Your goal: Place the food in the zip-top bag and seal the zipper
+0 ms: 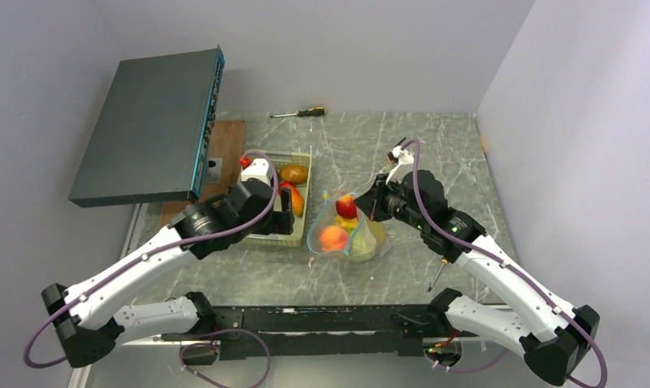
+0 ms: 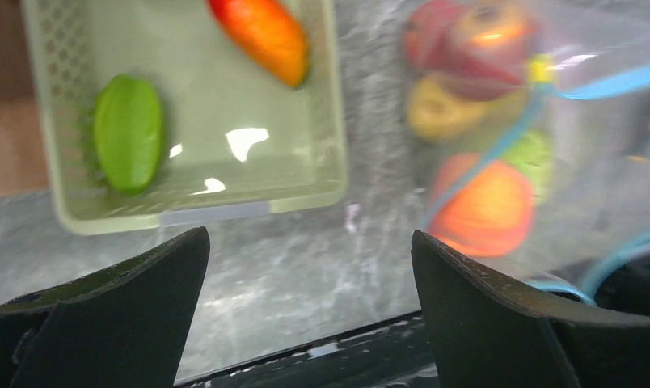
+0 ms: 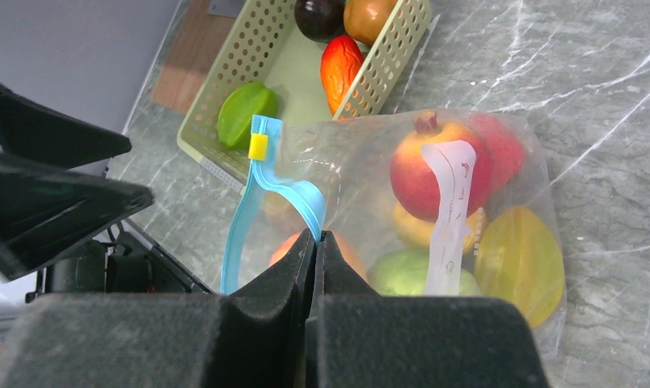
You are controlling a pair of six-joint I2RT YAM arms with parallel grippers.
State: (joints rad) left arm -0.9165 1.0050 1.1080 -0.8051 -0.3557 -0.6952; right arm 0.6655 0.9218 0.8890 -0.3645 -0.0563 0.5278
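Here, zipper [image 3: 301,196] running near-far, opening perhaps leftward

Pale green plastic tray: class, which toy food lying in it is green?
The ridged green toy star fruit; the orange-red piece, dark purple piece and brown piece there are not.

The top camera looks down on the zip-top bag [image 1: 348,230] from afar. Both wrist cameras face it closely, from opposite sides.

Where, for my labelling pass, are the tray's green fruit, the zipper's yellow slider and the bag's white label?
green fruit [image 2: 128,132], left wrist view, its middle.
yellow slider [image 3: 258,147], right wrist view, its face.
white label [image 3: 453,214], right wrist view, mid-strip.
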